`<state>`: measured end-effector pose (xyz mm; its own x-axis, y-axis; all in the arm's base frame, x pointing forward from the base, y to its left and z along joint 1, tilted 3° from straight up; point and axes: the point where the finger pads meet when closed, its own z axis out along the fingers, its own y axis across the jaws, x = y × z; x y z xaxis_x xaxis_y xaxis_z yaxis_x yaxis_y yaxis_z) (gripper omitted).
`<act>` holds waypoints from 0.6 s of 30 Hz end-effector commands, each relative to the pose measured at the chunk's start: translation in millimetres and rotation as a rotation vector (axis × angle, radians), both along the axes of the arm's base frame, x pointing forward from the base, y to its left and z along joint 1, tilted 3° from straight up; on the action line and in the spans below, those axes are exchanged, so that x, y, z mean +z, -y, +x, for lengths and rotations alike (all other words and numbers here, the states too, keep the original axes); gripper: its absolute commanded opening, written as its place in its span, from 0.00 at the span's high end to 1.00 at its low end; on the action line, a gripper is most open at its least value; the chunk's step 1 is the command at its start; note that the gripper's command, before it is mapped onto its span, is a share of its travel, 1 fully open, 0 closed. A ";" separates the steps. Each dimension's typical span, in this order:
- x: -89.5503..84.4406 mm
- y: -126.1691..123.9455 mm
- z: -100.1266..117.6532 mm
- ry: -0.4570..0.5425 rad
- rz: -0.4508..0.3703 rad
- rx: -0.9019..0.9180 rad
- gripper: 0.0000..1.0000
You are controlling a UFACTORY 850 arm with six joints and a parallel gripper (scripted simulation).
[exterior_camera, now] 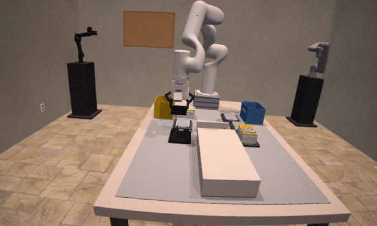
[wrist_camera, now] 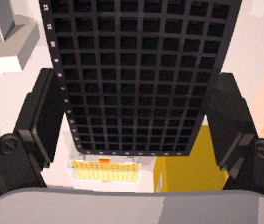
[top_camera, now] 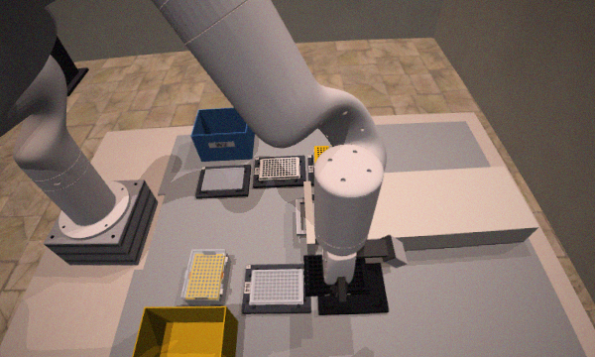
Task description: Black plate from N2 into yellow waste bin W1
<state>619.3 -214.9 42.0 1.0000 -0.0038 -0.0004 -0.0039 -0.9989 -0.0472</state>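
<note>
The hand [wrist_camera: 136, 129] is closed wide across the black, square-celled well plate [wrist_camera: 139, 63], one finger [wrist_camera: 39, 119] on each long side. In the exterior view the plate [exterior_camera: 178, 110] hangs above the desk [exterior_camera: 151, 176], clear of the black nest frame [exterior_camera: 180, 137]. The open yellow waste bin [top_camera: 185, 331] stands well apart; the top view crops its near edge. There the arm's white wrist link [top_camera: 346, 208] hides most of the plate. The plate hides the desk below in the wrist view.

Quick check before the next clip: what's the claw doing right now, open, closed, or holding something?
Claw: closed on the black plate, one finger on each long side, the plate carried above the bench.
</note>
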 end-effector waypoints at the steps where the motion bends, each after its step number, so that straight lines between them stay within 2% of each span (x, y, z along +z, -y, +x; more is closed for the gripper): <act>1: 1.0 4.7 -10.8 0.003 -0.001 0.000 1.00; 18: 0.2 18.4 -48.4 0.003 -0.001 0.000 1.00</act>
<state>579.2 -229.5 41.3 1.0000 -0.0039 -0.0003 -0.0039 -0.9989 -0.0471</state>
